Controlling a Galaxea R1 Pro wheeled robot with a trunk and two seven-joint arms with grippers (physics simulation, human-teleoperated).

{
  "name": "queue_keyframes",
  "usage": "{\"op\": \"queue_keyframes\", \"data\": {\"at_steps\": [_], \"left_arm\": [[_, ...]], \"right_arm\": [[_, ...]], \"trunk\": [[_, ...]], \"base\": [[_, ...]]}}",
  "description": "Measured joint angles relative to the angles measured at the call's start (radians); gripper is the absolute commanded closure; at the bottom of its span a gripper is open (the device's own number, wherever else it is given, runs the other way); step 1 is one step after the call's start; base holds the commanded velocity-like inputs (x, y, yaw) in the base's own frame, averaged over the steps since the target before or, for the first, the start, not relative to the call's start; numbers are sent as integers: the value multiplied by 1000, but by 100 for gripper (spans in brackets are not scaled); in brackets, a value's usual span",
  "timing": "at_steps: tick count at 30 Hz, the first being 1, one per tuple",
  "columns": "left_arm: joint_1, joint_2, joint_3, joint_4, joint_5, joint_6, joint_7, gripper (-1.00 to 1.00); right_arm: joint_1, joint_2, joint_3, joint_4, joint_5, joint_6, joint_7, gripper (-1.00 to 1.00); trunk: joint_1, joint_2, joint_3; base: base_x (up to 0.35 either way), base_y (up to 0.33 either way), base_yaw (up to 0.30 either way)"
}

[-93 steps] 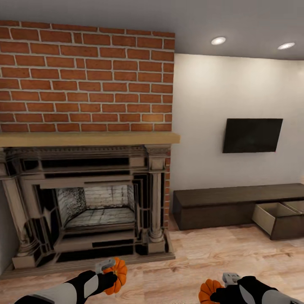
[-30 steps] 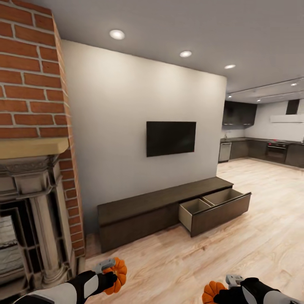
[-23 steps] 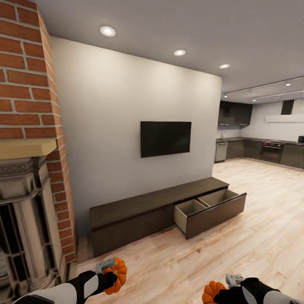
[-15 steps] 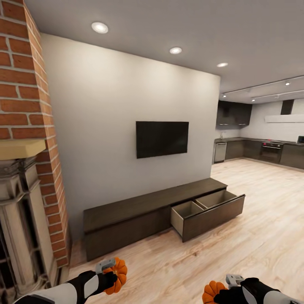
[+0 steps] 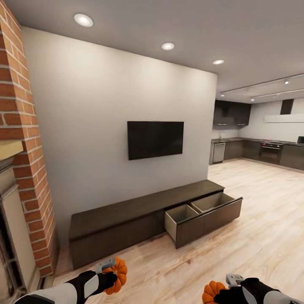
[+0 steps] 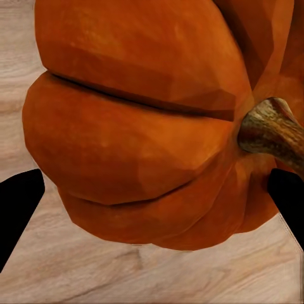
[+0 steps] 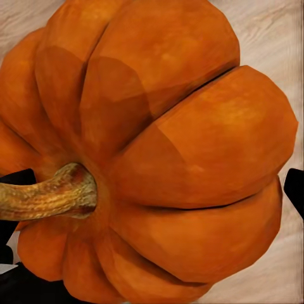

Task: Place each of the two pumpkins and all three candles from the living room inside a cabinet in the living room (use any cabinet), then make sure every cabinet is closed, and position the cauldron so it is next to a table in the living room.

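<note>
Swung rightward since the earlier head pictures, so brick fireplace [image 5: 19, 169] now pushed to the left edge and cabinet [image 5: 126, 219] brought nearer centre below the wall television [image 5: 155, 139]; arms unchanged low in the picture, each carrying its load as before. Left gripper [image 5: 110, 270] clamped on a pumpkin [image 5: 117, 274]; in the left wrist view dark fingertips [image 6: 19, 202] pressed against either side of the ribbed body [image 6: 139, 126], stem pointing sideways. Right gripper [image 5: 226, 291] likewise closed around the second pumpkin [image 5: 211, 292], seen close in the right wrist view [image 7: 158, 145]. Probably light and rigid, with a smooth rounded skin liable to roll between the fingers; best held across the widest ribs, never by the thin stem; likely to roll once released, so better set low on the drawer floor. Counted: two pumpkins, both in hand and held above the wooden floor [image 5: 253, 236]; one cabinet, against the wall ahead, one wide drawer [image 5: 202, 213] pulled out, showing two pale compartments, both apparently bare.
</note>
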Motion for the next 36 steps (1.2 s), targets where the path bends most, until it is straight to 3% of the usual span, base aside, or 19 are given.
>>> {"op": "queue_keyframes", "data": {"at_steps": [36], "left_arm": [[1, 0, 0, 0, -1, 0, 0, 100]], "right_arm": [[0, 0, -1, 0, -1, 2, 0, 100]], "trunk": [[0, 0, 0]], "base": [[222, -278, 0]]}}
